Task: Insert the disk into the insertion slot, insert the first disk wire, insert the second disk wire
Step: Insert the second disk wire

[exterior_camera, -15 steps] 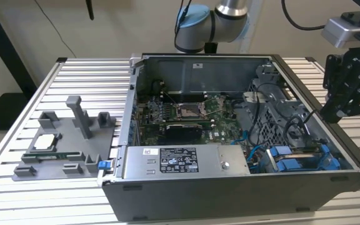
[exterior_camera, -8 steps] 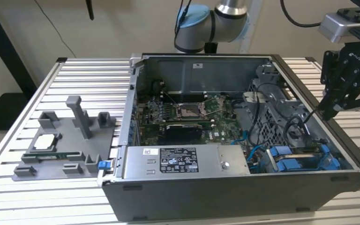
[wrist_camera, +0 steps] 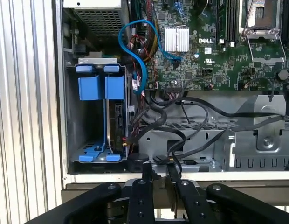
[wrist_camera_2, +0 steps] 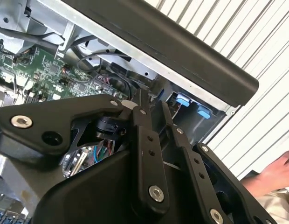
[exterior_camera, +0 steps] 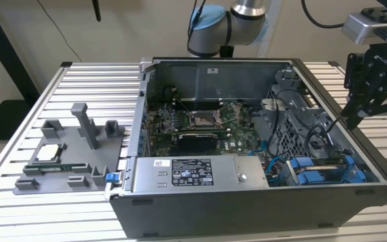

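Note:
An open computer case [exterior_camera: 247,201] lies on a slatted table. At its corner on the exterior view's right is the insertion slot [exterior_camera: 346,162], a grey metal bay [wrist_camera: 72,116]. The disk's blue carrier [exterior_camera: 314,174] sits inside that bay, edge-on [wrist_camera: 115,88]. My black gripper [exterior_camera: 346,121] hangs over the case's rim beside the bay. Its fingers [wrist_camera: 147,175] stand close together, shut on the end of a black wire [wrist_camera: 171,151] that trails over the drive cage. In the second wrist view the gripper [wrist_camera_2: 154,109] points down at the case's rim, beside the blue carrier [wrist_camera_2: 184,99].
A silver power-supply box [exterior_camera: 193,171] and the motherboard [exterior_camera: 193,121] lie inside the case. A blue cable [wrist_camera: 137,56] loops near the bay. A grey fixture [exterior_camera: 72,151] with small parts stands on the exterior view's left. A person's hand [wrist_camera_2: 272,175] rests beyond the case.

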Controlling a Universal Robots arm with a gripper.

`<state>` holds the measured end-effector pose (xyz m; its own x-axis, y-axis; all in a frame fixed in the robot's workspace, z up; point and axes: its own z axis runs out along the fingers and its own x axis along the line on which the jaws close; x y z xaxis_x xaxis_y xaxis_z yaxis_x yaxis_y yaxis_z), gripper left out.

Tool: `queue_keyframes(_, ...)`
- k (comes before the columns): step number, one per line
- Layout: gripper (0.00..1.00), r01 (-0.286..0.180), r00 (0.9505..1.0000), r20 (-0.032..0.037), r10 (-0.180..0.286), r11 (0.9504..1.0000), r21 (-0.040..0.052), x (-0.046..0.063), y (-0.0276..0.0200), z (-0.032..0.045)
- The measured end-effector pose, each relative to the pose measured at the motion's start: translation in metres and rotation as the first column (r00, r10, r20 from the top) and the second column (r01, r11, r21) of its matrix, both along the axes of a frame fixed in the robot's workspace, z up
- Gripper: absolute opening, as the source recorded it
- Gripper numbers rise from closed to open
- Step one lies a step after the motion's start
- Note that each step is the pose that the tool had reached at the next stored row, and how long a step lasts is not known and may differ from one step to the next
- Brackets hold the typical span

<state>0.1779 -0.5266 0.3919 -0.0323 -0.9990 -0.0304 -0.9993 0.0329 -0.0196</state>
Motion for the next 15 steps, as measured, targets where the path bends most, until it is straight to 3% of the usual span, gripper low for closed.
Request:
queue_keyframes(10,1.0,0.0,1.0,-0.0018,0.0,1.0,-0.0002,0.001,0.0003,0.0001)
queue_keyframes(15,1.0,0.0,0.9996,-0.0292,0.0,1.0,-0.0001,0.011,0.0005,0.0)
